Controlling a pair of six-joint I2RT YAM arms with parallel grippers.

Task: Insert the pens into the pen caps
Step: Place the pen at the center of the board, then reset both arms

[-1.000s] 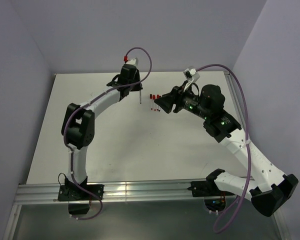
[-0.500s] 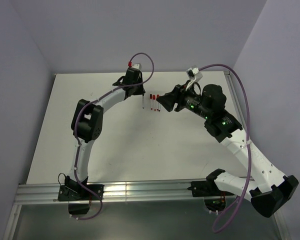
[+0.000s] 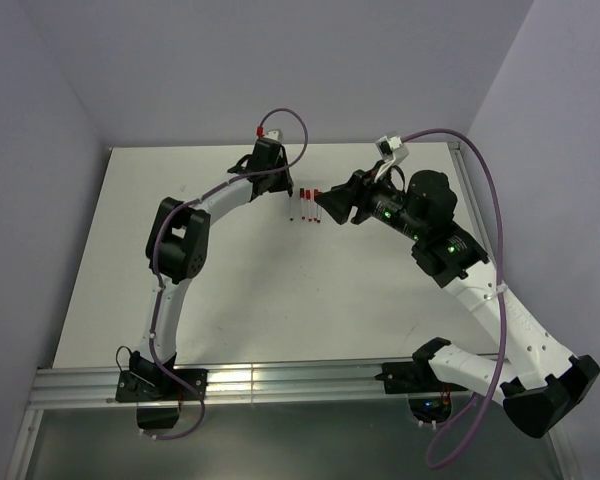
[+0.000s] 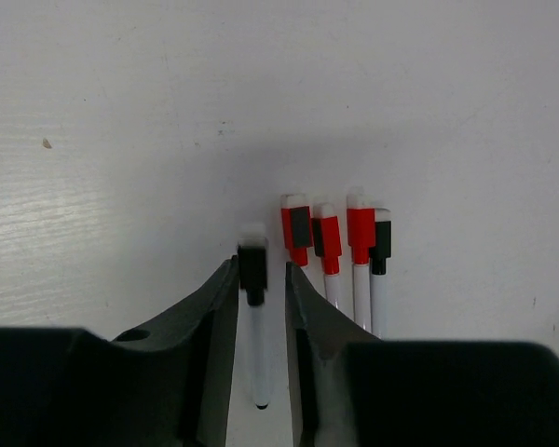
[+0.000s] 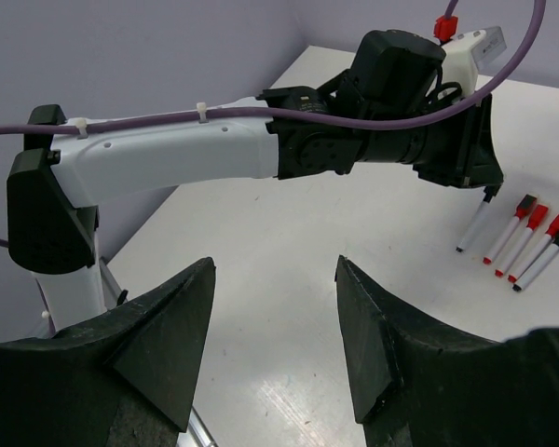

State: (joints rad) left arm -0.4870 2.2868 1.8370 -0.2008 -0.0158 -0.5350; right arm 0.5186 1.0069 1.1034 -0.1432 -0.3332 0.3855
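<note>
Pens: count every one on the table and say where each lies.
5. A black-capped pen lies between the fingers of the left gripper. Beside it is a row of four: three red-capped pens, then a second black-capped pen. None appears hidden.

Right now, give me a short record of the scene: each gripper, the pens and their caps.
Left gripper: open, fingers either side of a white-barrelled pen with a black cap lying on the white table
Right gripper: open, nothing between its fingers
Other pens: four white-barrelled pens in a row beside it, three red-capped, one black-capped
Loose caps: none visible
</note>
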